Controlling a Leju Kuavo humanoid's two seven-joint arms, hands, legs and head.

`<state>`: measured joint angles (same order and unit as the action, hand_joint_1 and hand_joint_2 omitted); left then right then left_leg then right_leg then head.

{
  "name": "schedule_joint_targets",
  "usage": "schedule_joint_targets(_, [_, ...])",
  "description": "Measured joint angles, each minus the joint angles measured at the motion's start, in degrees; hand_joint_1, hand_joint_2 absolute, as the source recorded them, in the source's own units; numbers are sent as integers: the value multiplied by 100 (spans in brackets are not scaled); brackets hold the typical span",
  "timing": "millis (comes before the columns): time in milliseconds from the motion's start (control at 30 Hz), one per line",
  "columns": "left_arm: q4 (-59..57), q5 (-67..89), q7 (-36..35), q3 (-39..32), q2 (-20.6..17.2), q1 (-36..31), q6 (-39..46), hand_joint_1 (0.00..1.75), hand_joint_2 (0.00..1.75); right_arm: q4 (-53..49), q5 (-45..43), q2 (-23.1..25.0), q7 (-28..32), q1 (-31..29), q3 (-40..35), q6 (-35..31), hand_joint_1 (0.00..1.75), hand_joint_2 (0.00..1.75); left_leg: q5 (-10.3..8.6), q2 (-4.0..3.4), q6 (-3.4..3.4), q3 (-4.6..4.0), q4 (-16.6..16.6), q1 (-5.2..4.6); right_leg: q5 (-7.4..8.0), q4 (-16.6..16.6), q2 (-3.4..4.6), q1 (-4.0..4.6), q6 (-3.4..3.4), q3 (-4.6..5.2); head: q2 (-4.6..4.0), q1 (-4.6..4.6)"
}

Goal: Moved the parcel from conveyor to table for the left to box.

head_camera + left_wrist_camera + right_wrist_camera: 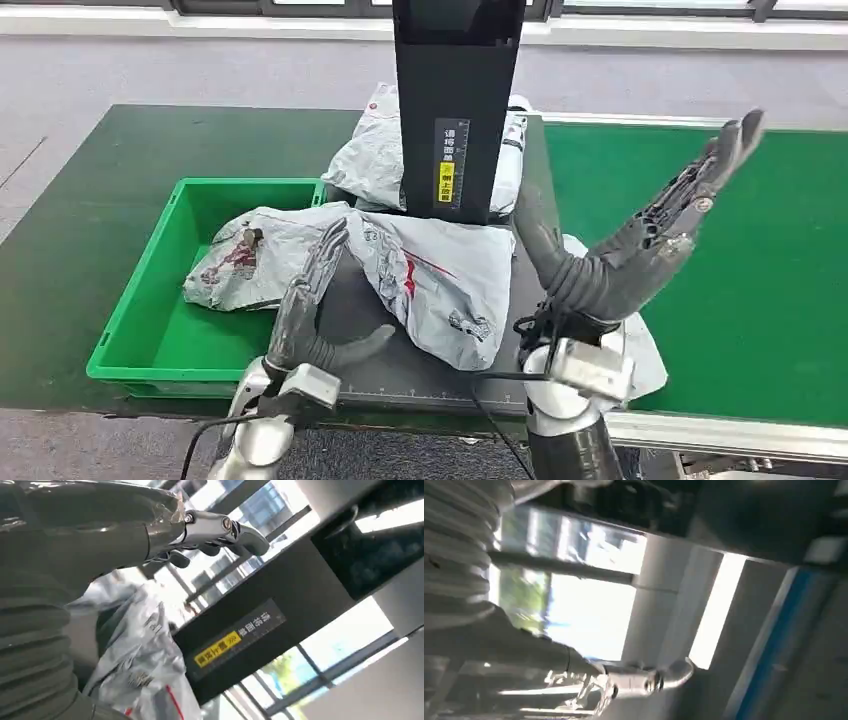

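One parcel (415, 265) overhanging green bin (135, 330) | both robot hands empty, fingers spread

The parcel (440, 275) is a crumpled grey plastic mailer with red and dark printing, lying flat and spread out on the dark surface (420, 375) in front of the black upright column. Its left part lies to the right of the green box (130, 340), while its right part rests on the surface near the right edge, beside the green conveyor (760, 300).
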<state>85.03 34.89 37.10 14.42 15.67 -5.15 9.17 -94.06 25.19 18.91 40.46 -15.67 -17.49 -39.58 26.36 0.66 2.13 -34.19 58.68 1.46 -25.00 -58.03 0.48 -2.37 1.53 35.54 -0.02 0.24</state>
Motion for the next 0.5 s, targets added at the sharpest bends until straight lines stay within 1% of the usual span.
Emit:
schedule_joint_targets(100, [-459, 499, -323, 172, 64, -580, 407, 0, 175, -337, 543, -2, -15, 78, -2, -13, 0, 175, 0, 0, 0, 3, 0, -1, 1, 1, 0, -1, 1, -4, 0, 0])
schedule_joint_targets(200, [-1185, 912, -854, 396, 182, -1167, 683, 0, 175, -617, 662, -2, -15, 120, -2, -16, 0, 175, -1, 2, -2, 3, 2, -2, 5, 1, -1, -2, 4, -9, 2, 2])
schedule_joint_targets(267, [-1760, 1011, -1090, 477, 285, -1539, 760, 0, 175, -746, 648, -2, -15, 138, -4, -18, 0, 175, -2, 0, -2, 4, 2, -2, 10, 1, -1, -3, 0, -10, 2, 2])
schedule_joint_targets(400, [-2519, 1044, -1205, 523, 440, -1931, 801, 0, 175, -902, 620, -9, -15, 159, -33, -18, 0, 175, -2, -8, -1, 5, 2, -2, 13, 1, 5, -2, 2, -7, 2, 0])
schedule_joint_targets(500, [-3134, 1177, -1346, 523, 484, -2262, 984, 0, 175, -949, 596, -26, -15, 178, -81, -18, 0, 175, -2, -4, -1, 4, 0, -1, 11, 1, 6, -1, 1, -6, 2, 2])
